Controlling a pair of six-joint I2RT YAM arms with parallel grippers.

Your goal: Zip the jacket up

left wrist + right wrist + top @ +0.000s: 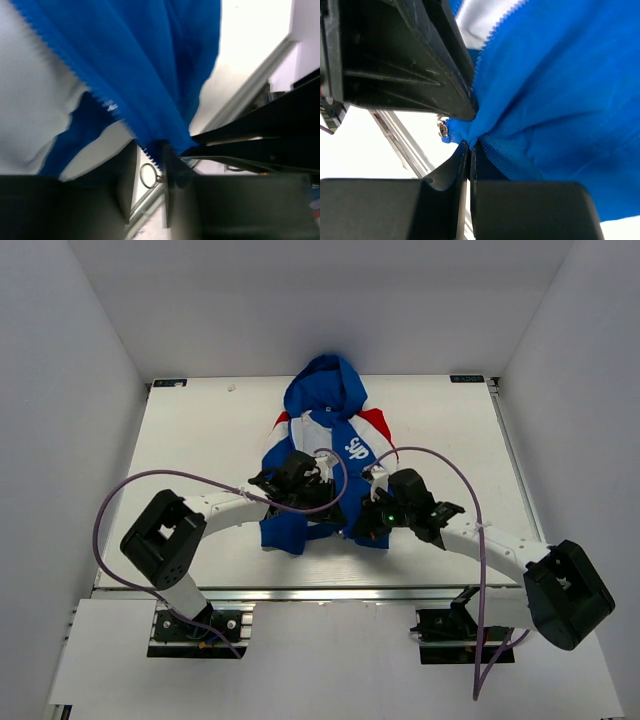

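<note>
**Overhead and wrist views:** A small royal-blue hooded zip jacket, with red shoulder panels and white chest lettering, is lying front up at the middle of the white table. Its hood is pointing to the far edge and its hem is lying toward my bases. Both my arms are reaching in over its lower half.

My right gripper is pinching the jacket at its bottom edge. The two black fingers are pressing together with bunched blue cloth caught between their tips, just beside the ribbed hem band. A small metal zipper part is sticking out to the left of the pinch.

My left gripper is standing with its jaws narrowed but apart, and the blue zipper teeth are running diagonally down into the gap. I cannot tell whether the fingers are clamping that edge or only flanking it. A thin metal ring is showing in the gap, close to the right-hand finger. The white lining is showing beside the teeth, where the front is lying open.
</note>
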